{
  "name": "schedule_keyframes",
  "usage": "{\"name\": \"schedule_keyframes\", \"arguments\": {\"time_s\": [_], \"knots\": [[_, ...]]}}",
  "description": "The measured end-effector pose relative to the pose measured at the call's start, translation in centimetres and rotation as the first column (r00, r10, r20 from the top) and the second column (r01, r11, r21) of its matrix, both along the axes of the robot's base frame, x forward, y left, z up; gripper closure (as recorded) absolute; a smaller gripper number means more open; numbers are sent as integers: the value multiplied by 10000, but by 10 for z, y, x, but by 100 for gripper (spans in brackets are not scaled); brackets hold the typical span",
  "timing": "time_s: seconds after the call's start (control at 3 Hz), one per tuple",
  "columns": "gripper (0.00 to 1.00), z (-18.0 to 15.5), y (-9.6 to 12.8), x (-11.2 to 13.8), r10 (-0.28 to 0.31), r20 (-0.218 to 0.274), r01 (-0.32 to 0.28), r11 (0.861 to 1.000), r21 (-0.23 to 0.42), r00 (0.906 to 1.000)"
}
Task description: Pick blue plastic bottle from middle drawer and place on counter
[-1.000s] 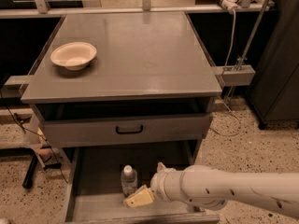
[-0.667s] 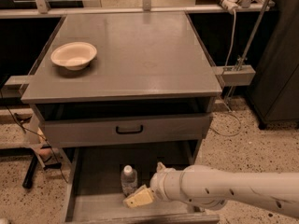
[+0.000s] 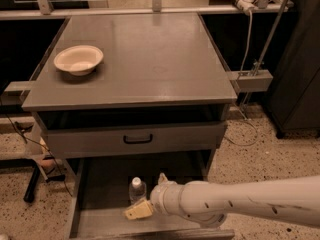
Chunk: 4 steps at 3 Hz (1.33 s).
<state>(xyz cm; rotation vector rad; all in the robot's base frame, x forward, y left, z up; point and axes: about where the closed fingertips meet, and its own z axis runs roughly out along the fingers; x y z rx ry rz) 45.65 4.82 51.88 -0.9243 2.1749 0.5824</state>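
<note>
Shifted a touch leftward within the last second: pincer (image 3: 145, 197), together with the pale arm (image 3: 240, 204) behind it. Bowl and bottle unmoved.

Far left, close to the left edge of the surface (image 3: 150, 49) and about midway between its front and back: cream bowl (image 3: 78, 60), upright, well apart from everything else.

Under the front edge of the surface, a dark open gap, then a grey drawer front (image 3: 80, 145) with a black handle (image 3: 138, 139) at its centre.

Lower still, pulled out toward the camera: middle drawer (image 3: 100, 220), grey floor and low left wall showing. Standing upright on that floor, roughly below the handle, white cap on top: blue plastic bottle (image 3: 137, 190), not lifted and not gripped.

Just right of the bottle and slightly nearer the camera: the pincer, low inside the drawer, jaws spread apart and holding nothing. One pale yellow finger (image 3: 139, 210) stretched leftward across the front of the bottle's base; touching or only beside it, impossible to tell. Other fingertip (image 3: 162, 178) poking up just right of the bottle.

Arm reaching in from the right edge of the picture.

Beyond the right edge of the surface: a grey bracket (image 3: 250, 80) and speckled floor (image 3: 260, 154).
</note>
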Motion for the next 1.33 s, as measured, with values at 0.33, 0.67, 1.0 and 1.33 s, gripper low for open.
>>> {"name": "schedule_keyframes", "arguments": {"time_s": [0.33,0.67,1.0,1.33], "knots": [[0,-8,20,8,44,96,-46,9998,169,9999],[0,-18,39,13,105,60,-108,9990,424,9999],[0,-28,57,18,178,-35,-175,9969,767,9998],[20,-30,58,17,175,-83,-167,9967,793,9998]]}}
